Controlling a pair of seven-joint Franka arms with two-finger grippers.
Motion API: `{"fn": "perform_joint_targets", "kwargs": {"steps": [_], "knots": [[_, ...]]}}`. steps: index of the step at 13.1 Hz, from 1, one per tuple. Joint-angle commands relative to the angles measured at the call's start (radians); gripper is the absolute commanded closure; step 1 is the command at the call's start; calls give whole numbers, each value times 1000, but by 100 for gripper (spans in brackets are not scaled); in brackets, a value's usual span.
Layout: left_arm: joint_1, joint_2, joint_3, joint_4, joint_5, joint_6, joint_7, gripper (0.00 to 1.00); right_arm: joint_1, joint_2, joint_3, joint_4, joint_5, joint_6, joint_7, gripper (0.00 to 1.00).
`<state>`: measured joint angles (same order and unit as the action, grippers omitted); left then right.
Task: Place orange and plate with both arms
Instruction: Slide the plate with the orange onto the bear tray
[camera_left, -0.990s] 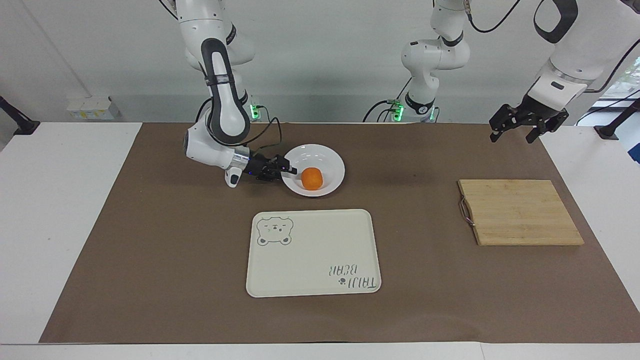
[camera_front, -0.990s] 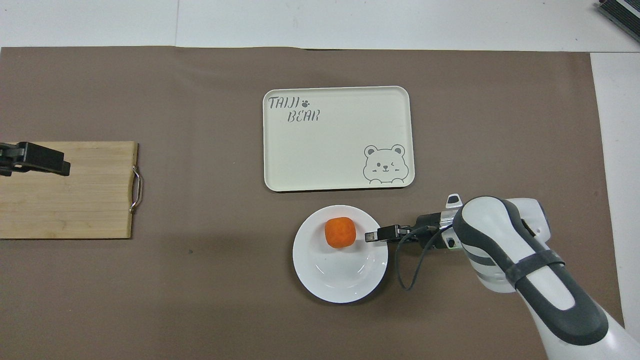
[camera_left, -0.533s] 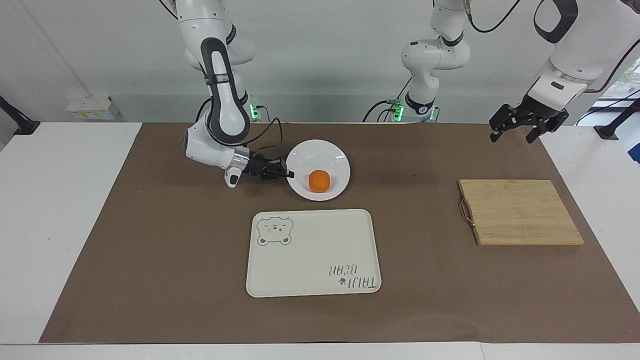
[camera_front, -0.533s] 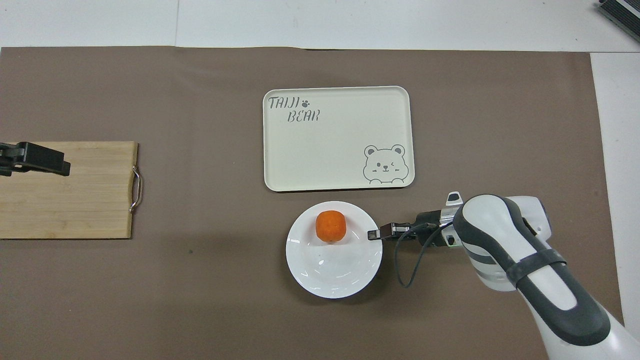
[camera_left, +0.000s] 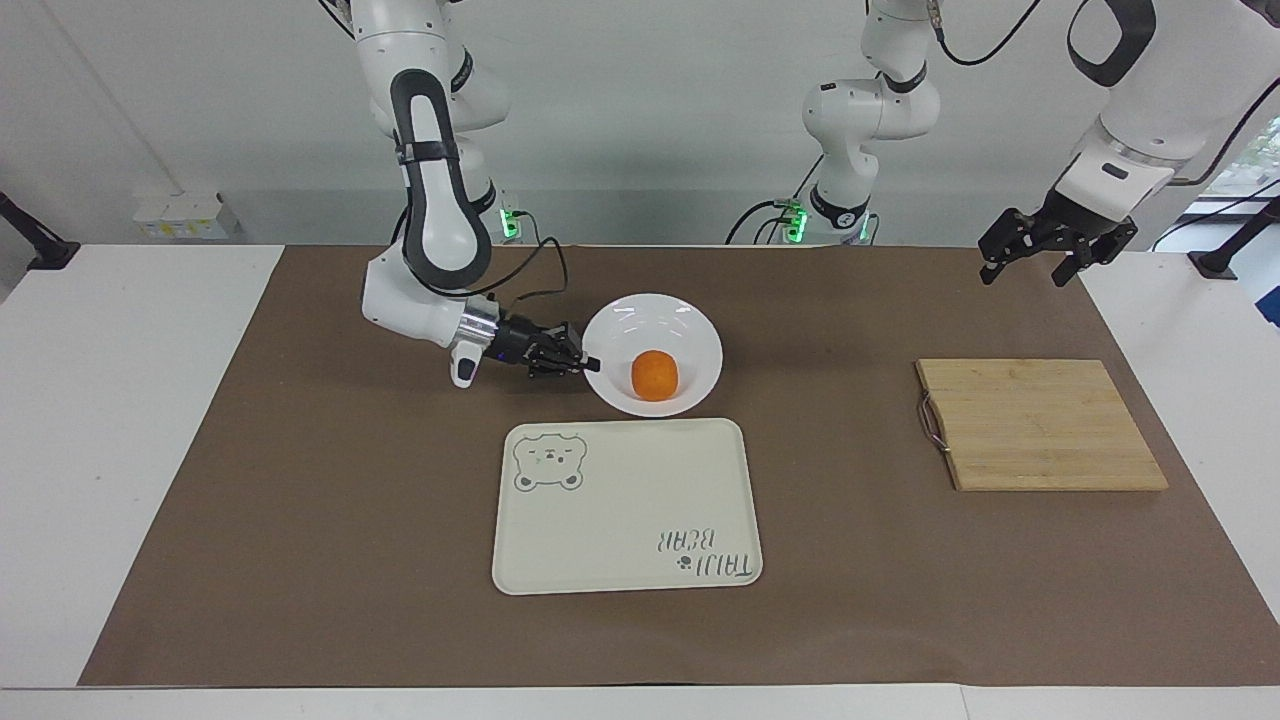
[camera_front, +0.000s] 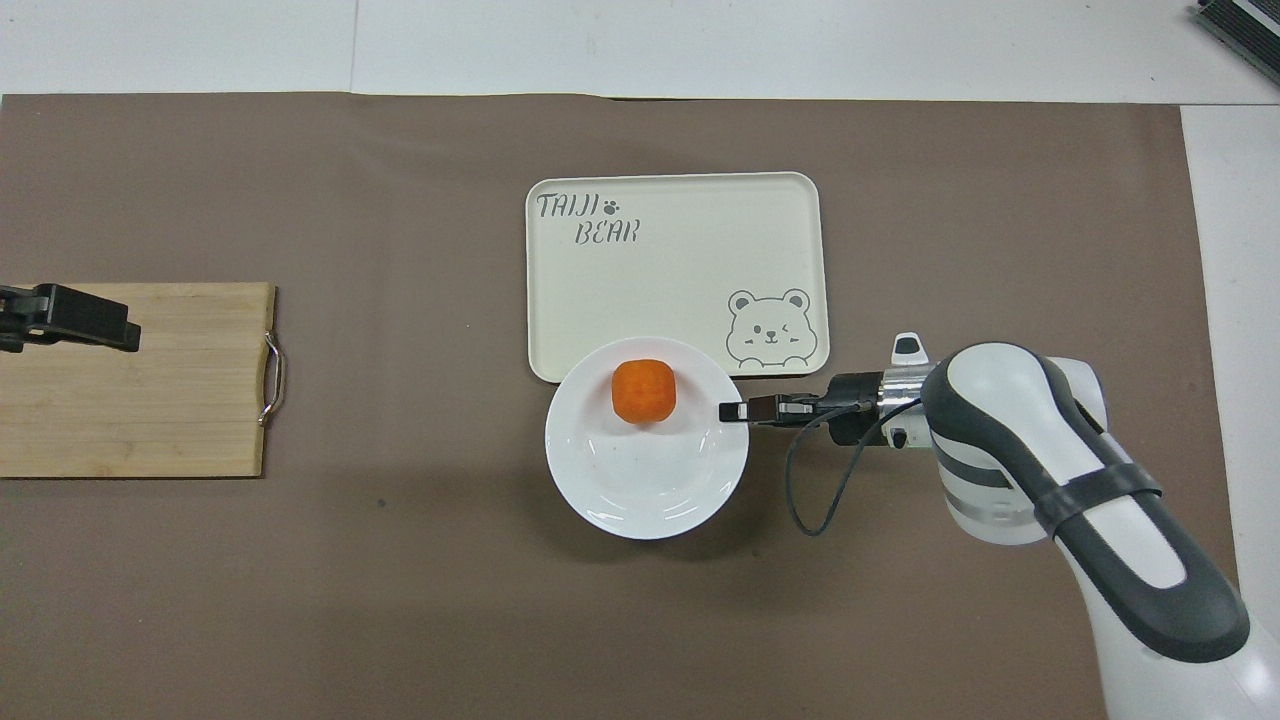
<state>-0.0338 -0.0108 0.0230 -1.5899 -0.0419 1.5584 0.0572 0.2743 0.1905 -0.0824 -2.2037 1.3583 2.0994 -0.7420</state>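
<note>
Plate (camera_left: 690, 330) hangs by its rim from the right gripper (camera_left: 588, 363), jaws pinched shut on the edge toward the right arm's end, tilted above the mat (camera_left: 300, 560) with its lip over the tray's (camera_left: 620, 520) edge nearest the robots. Orange (camera_left: 655, 376) sits loose in the dish, at its low side. I'd keep the plate level and move slowly, since that fruit looks ready to roll, then lower flat onto the tray. Left gripper (camera_left: 1040, 262) waits, jaws spread wide, over the mat near the board (camera_left: 1040, 425). Counted: one plate, one orange, one tray, one board.
</note>
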Motion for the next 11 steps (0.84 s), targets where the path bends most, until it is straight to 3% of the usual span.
{"fn": "perform_joint_targets", "kwargs": {"steps": [1, 6, 9, 11], "knots": [[6, -12, -6, -2, 17, -6, -11, 0, -24, 73, 3, 132, 39, -41, 21, 100], [6, -12, -6, -2, 17, -6, -11, 0, -89, 231, 1, 462, 19, -108, 237, 100], [6, -12, -6, -2, 17, -6, -11, 0, -90, 297, 0, 585, 15, -96, 331, 100], [6, -12, -6, -2, 17, -8, -11, 0, -90, 311, 0, 611, 16, -91, 360, 100]]}}
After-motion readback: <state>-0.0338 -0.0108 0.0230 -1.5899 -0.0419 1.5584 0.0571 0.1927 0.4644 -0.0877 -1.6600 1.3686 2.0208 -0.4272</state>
